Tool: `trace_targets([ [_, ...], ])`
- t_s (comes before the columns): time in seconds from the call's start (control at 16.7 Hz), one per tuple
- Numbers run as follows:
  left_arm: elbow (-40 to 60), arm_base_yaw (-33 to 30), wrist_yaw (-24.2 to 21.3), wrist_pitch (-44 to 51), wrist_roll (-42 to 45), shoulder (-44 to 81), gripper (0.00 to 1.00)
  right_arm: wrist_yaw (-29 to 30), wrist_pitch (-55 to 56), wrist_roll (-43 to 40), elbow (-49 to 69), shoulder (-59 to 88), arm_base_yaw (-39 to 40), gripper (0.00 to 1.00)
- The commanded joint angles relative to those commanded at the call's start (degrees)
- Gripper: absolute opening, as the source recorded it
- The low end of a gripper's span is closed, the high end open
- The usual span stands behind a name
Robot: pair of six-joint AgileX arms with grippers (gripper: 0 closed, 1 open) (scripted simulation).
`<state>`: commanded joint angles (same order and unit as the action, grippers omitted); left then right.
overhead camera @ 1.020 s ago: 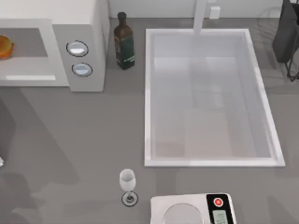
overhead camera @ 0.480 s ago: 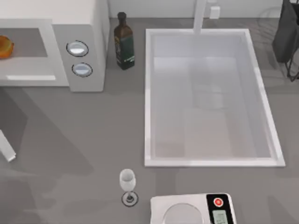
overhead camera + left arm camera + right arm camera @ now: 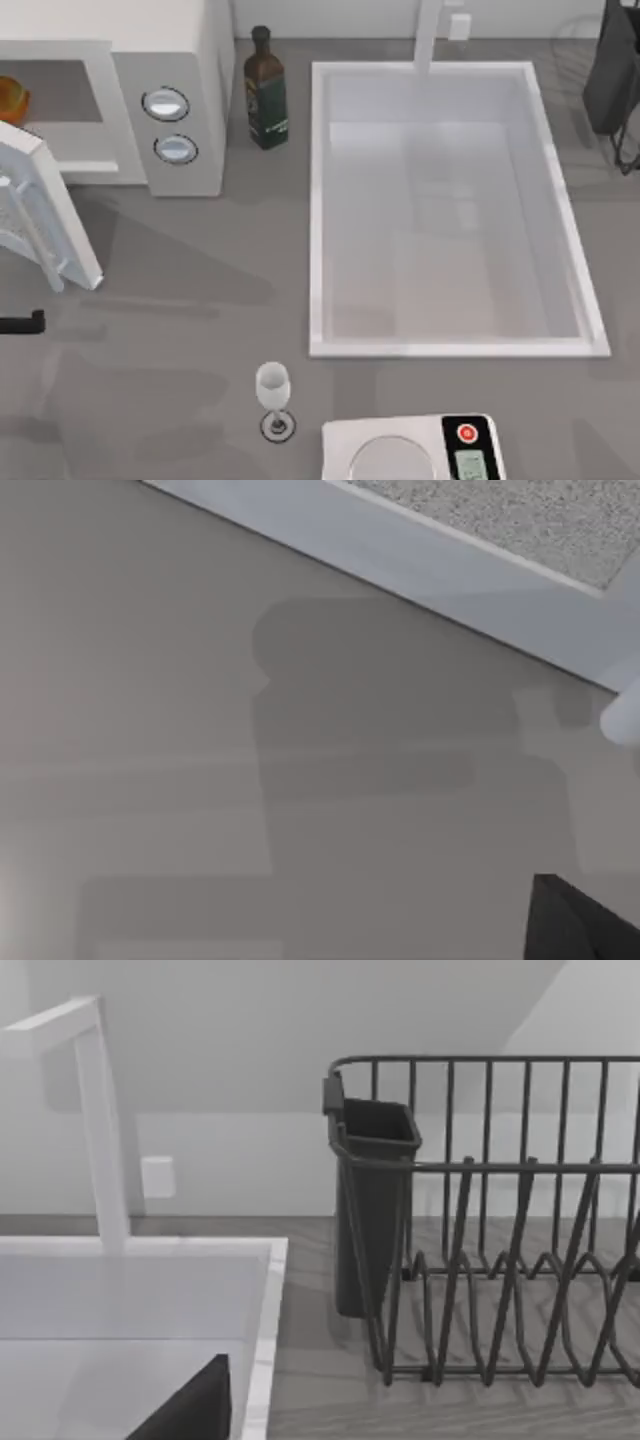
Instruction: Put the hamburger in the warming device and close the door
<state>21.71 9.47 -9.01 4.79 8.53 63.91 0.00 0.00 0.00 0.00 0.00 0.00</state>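
The hamburger already lies inside the microwave, at the left of its cavity. The door stands half open, swung out over the tabletop. The left gripper is near the door's outer face — I cannot tell how its fingers stand. The door looks stiff and light, so a flat push near its free edge should close it. The right arm is parked by the dish rack.

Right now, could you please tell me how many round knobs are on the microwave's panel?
2: the upper knob and the lower knob, stacked on the microwave panel, left of the dark bottle.
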Motion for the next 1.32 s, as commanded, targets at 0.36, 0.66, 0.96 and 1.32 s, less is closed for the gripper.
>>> trace_targets([
  [0.36, -2.13, -5.26, 4.74, -0.38, -4.98, -3.44, 0.00, 0.00, 0.00, 0.00, 0.00, 0.00, 0.00, 1.00],
  [0.66, 1.53, -5.47, 4.77, -2.77, -5.15, 1.04, 0.00, 0.00, 0.00, 0.00, 0.00, 0.00, 0.00, 1.00],
  [0.96, 8.66, -6.34, 5.26, -7.35, -5.63, 15.99, 0.00, 0.00, 0.00, 0.00, 0.00, 0.00, 0.00, 1.00],
  [1.32, 15.32, -7.36, 5.90, -12.29, -6.18, 25.91, 0.00, 0.00, 0.00, 0.00, 0.00, 0.00, 0.00, 1.00],
])
